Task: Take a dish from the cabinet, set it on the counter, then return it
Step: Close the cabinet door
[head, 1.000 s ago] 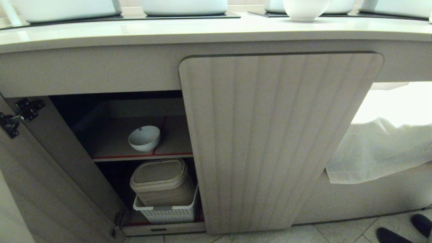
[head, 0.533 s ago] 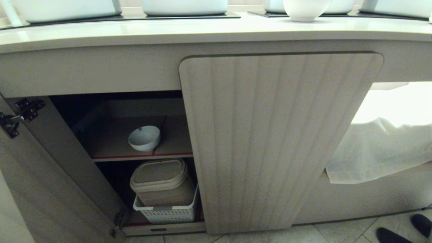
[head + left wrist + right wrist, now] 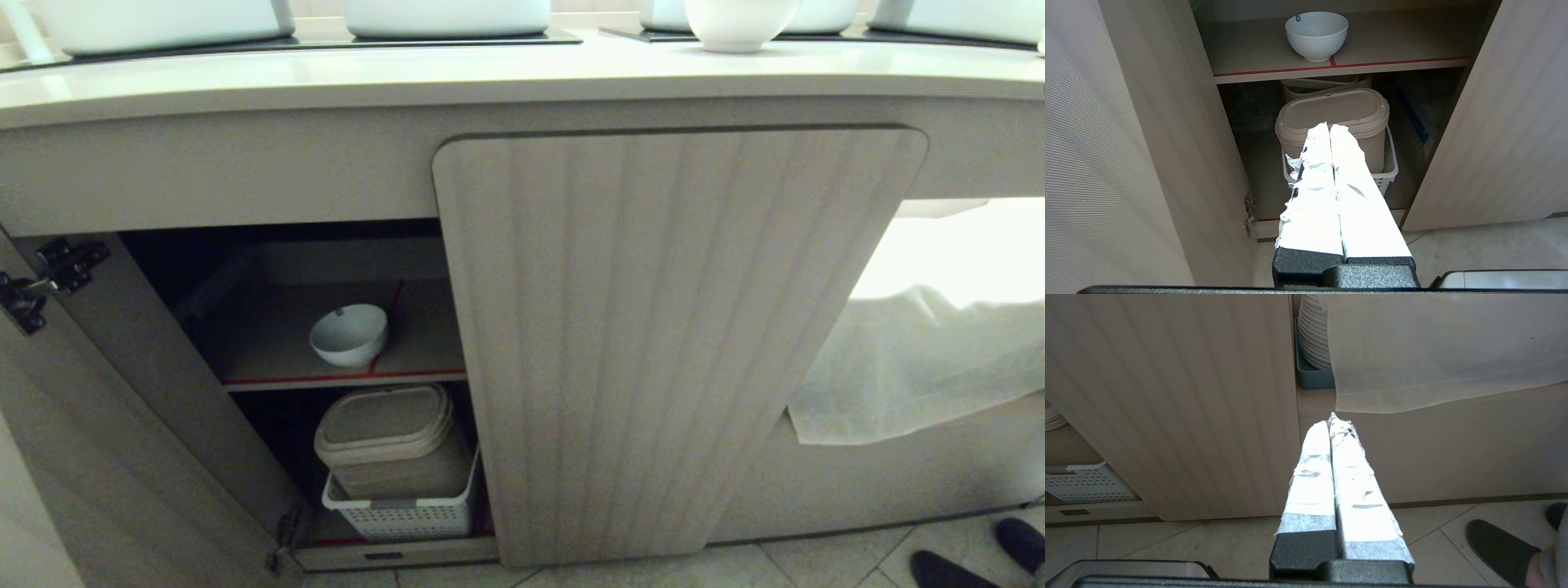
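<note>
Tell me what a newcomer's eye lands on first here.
The white dish stands alone on the red-edged shelf of the open cabinet, above a lidded tan bin in a white basket. Both claws, left and right, are shut and empty in front of the cabinet.

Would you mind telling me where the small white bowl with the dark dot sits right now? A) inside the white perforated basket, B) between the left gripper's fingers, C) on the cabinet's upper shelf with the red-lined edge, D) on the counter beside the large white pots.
C: the bowl stands upright on the cabinet shelf, just behind the red line, above the lidded beige container in the basket; the left gripper is shut and empty.
</note>
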`<state>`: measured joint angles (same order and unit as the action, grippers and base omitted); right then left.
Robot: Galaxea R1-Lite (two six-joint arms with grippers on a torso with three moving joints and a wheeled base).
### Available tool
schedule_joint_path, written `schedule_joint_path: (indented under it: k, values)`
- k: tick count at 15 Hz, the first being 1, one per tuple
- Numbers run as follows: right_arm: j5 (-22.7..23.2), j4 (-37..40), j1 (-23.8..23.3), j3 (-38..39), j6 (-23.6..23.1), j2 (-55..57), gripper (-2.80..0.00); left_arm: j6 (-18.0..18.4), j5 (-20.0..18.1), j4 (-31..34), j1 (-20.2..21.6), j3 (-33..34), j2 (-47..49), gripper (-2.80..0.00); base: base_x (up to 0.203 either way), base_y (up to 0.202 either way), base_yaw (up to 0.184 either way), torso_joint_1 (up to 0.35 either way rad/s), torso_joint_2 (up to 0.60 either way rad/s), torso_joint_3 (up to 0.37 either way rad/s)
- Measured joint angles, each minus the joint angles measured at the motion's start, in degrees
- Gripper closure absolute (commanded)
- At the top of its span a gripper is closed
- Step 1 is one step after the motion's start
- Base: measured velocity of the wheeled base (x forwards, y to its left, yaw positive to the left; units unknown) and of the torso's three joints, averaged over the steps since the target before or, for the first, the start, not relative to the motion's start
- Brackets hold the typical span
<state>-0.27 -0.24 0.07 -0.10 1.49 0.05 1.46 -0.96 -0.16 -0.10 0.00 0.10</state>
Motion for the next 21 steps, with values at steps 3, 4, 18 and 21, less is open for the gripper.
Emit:
schedule_joint_path:
  k: [3,4,18,21]
  values:
    - [-0.01,0.00,0.00,0.00,0.00,-0.02,0.00,-0.97,0.05,-0.03,0.00,0.00,0.00,0.00,0.000,0.000,0.000,0.000,0.00,0.000]
    - [0.00,0.02,0.00,0.00,-0.01,-0.02,0.00,-1.08,0.12,-0.05,0.00,0.00,0.00,0.00,0.000,0.000,0.000,0.000,0.00,0.000]
    - [0.00,0.00,0.00,0.02,0.00,-0.02,0.00,-3.02,0.49,-0.17,0.00,0.00,0.00,0.00,-0.023,0.000,0.000,0.001,0.00,0.000]
    - [-0.01,0.01,0.00,0.00,0.00,-0.02,0.00,-2.95,0.52,-0.13,0.00,0.00,0.00,0.00,-0.196,0.000,-0.001,0.003,0.00,0.003]
